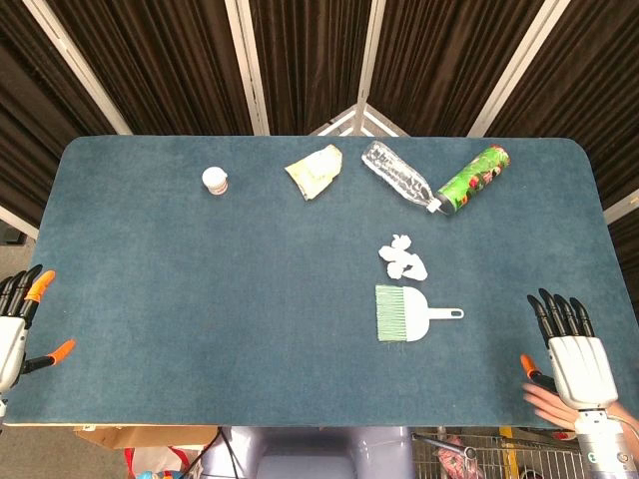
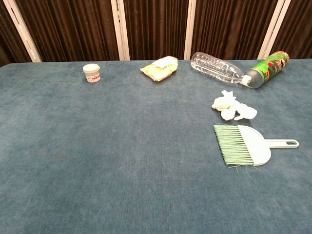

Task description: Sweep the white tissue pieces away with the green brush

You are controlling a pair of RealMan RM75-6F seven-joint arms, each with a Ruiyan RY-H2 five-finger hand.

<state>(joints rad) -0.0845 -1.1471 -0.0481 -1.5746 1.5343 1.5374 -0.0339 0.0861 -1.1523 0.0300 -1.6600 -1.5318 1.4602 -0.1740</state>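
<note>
The green brush [image 1: 404, 313] [image 2: 243, 144] lies flat on the blue table, bristles to the left and white handle pointing right. Just behind it sits a small heap of white tissue pieces [image 1: 402, 257] [image 2: 232, 108]. My right hand [image 1: 569, 344] hovers open over the table's front right corner, well to the right of the brush handle, holding nothing. My left hand [image 1: 18, 324] is at the front left edge, fingers spread, far from the brush. Neither hand shows in the chest view.
Along the back of the table [image 1: 200, 279] stand a small white jar [image 1: 215, 180] [image 2: 91, 72], a crumpled yellowish wrapper [image 1: 315, 171] [image 2: 160, 68], a clear plastic bottle [image 1: 399, 176] [image 2: 217, 68] lying down and a green can [image 1: 473, 178] [image 2: 267, 68] on its side.
</note>
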